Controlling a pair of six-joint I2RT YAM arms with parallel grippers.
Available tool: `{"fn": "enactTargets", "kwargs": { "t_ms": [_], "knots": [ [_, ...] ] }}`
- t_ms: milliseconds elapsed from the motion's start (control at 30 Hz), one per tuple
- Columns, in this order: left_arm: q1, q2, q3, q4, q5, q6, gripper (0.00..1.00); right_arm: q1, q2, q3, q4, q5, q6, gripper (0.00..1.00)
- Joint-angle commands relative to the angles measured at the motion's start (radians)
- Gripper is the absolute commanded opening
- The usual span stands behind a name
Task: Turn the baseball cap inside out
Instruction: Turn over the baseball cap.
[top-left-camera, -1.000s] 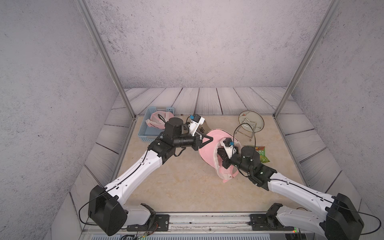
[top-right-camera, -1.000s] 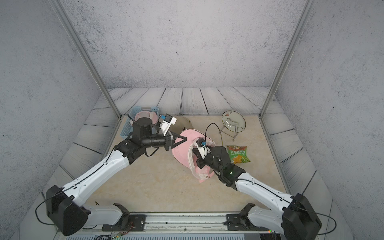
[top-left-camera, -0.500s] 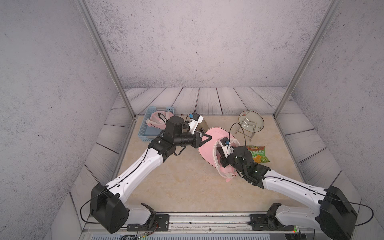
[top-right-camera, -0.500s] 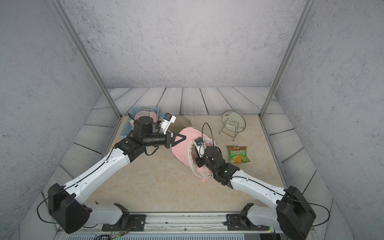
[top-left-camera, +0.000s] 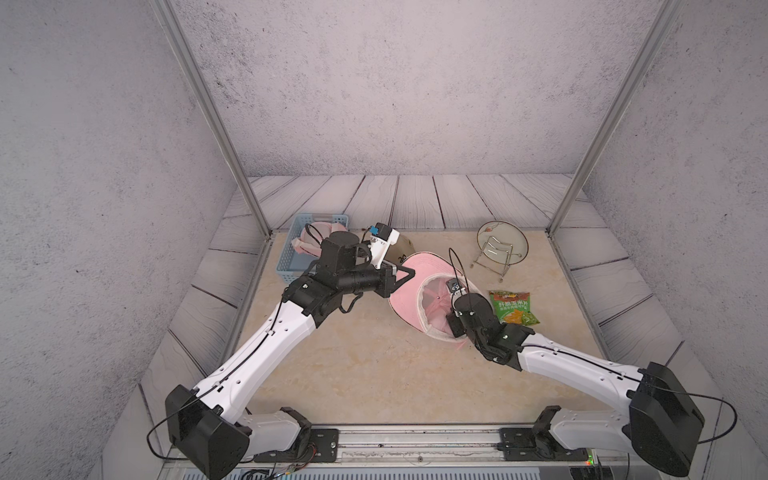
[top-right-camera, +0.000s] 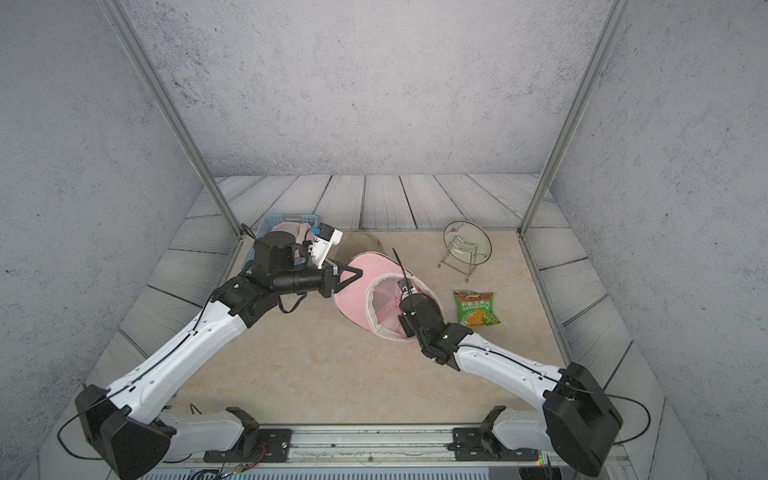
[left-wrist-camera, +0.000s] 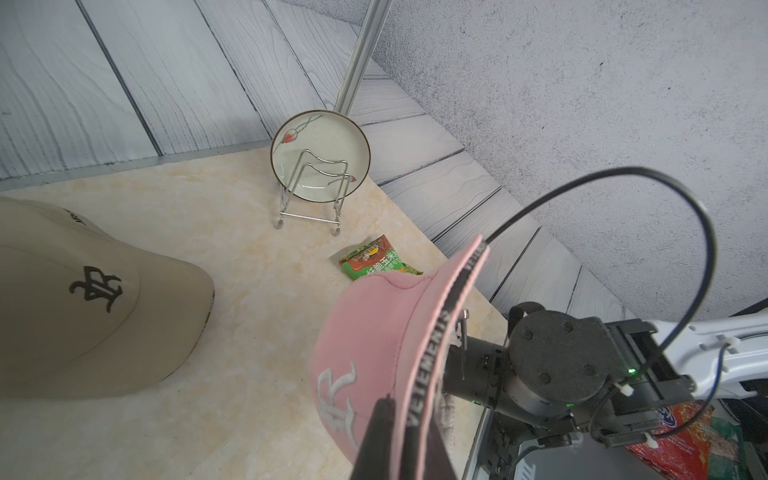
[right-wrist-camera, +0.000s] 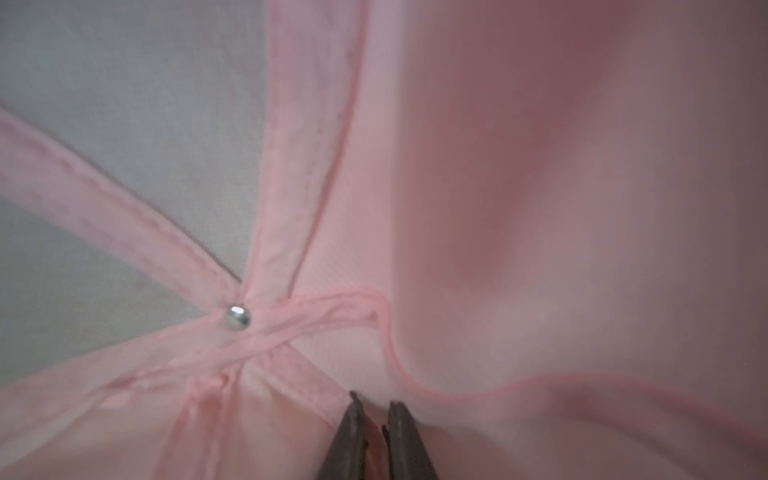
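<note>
The pink baseball cap (top-left-camera: 405, 301) (top-right-camera: 353, 305) is lifted on its side at the middle of the table, its hollow turned toward the right arm. My left gripper (top-left-camera: 405, 272) (left-wrist-camera: 405, 405) is shut on the brim's edge, a pink strip with a black lettered band (left-wrist-camera: 428, 374). My right gripper (right-wrist-camera: 376, 405) is deep inside the crown, near the metal rivet (right-wrist-camera: 237, 316) where the seam tapes meet. Its jaws stand a narrow gap apart against the pink lining. In both top views its fingertips are hidden inside the cap.
A beige cap (left-wrist-camera: 83, 299) lies behind the left wrist. A blue basket (top-left-camera: 291, 249) holding a pink item stands at the back left. A plate on a wire stand (top-left-camera: 502, 247) is at the back right, with a green snack bag (top-left-camera: 513, 307) beside the right wrist.
The right gripper has pushed from the cap's rim deeper into the crown, and its jaws have parted slightly. The left gripper holds the brim almost still.
</note>
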Motion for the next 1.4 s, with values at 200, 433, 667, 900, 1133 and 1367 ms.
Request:
{"fn": "enactTargets", "kwargs": {
  "t_ms": [200, 433, 667, 900, 1133, 1367],
  "knots": [
    [0.011, -0.008, -0.003, 0.069, 0.077, 0.014, 0.0, -0.009, -0.18, -0.055, 0.099, -0.398, -0.053, 0.24],
    [0.011, 0.02, -0.015, 0.172, 0.163, -0.069, 0.0, -0.009, -0.111, -0.042, 0.158, -0.69, -0.034, 0.14],
    [0.014, -0.012, -0.009, 0.117, 0.065, -0.037, 0.0, -0.008, -0.052, -0.014, 0.093, -0.707, -0.023, 0.13],
    [0.017, -0.012, -0.027, 0.101, 0.067, -0.012, 0.0, -0.008, -0.092, 0.019, -0.043, -0.399, -0.034, 0.11],
    [0.006, 0.024, -0.072, 0.144, 0.118, -0.066, 0.0, -0.007, -0.179, -0.026, 0.167, -0.401, -0.089, 0.0],
    [-0.003, 0.024, -0.109, 0.2, 0.136, -0.13, 0.0, -0.007, -0.087, 0.003, 0.253, -0.123, -0.057, 0.0]
  ]
}}
